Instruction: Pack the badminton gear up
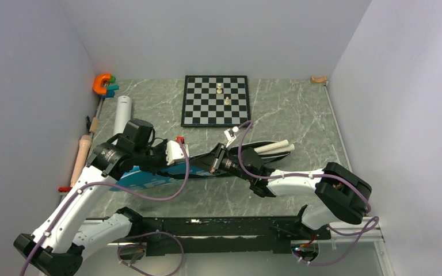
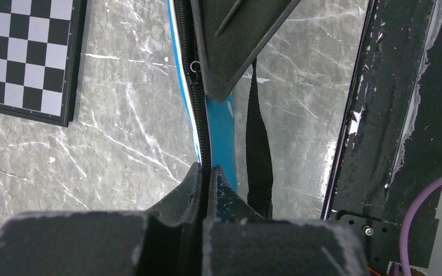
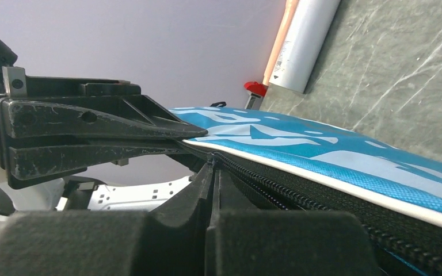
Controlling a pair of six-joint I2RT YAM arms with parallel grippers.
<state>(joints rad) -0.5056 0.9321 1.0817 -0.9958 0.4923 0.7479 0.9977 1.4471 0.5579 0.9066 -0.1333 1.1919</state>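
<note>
Blue bag (image 1: 141, 177) on marbled table (image 1: 311, 123), lilac walls (image 1: 218, 34).

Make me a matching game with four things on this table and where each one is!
Things:
1. chessboard
2. white tube
3. blue bag
4. racket handles

Places:
A. pinched at its zipper edge by the left gripper and the right gripper
B. lying along the left wall
C. just beyond the right arm
D. far middle of the table, with two small pieces standing on it

Pairs: 1-D, 2-B, 3-A, 4-C
</note>
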